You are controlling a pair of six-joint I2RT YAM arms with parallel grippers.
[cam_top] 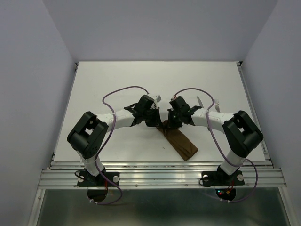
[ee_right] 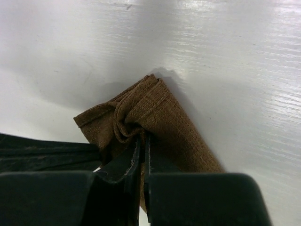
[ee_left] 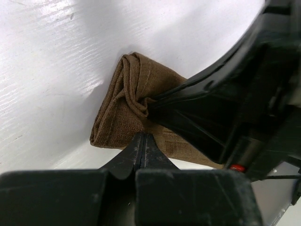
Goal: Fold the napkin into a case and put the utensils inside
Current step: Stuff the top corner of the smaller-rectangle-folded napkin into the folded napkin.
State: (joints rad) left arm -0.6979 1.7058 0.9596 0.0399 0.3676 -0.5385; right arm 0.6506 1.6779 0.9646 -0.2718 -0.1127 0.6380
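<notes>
From above, the napkin (cam_top: 181, 143) lies on the table (cam_top: 117, 80) folded into a narrow strip. Its long axis runs diagonally, from a far end between the two wrists to a near end on the right arm's side. The left gripper (cam_top: 154, 121) and right gripper (cam_top: 170, 123) meet at the far end from opposite flanks, about equally close, while the rest of the strip trails toward the bases. The knife (cam_top: 199, 101) and fork (cam_top: 217, 103) lie beyond the napkin on its right, well apart from it and nearer the right arm. In the left wrist view, the left gripper (ee_left: 143, 141) has its jaws pressed together, the tips at the edge of the napkin (ee_left: 127, 108) and seemingly nipping a layer. The right gripper (ee_left: 153, 101) reaches across and bites the folded end. In the right wrist view, the right gripper (ee_right: 142, 146) is clamped on a puckered bunch of the napkin (ee_right: 160, 113), the strip running away to its right.
</notes>
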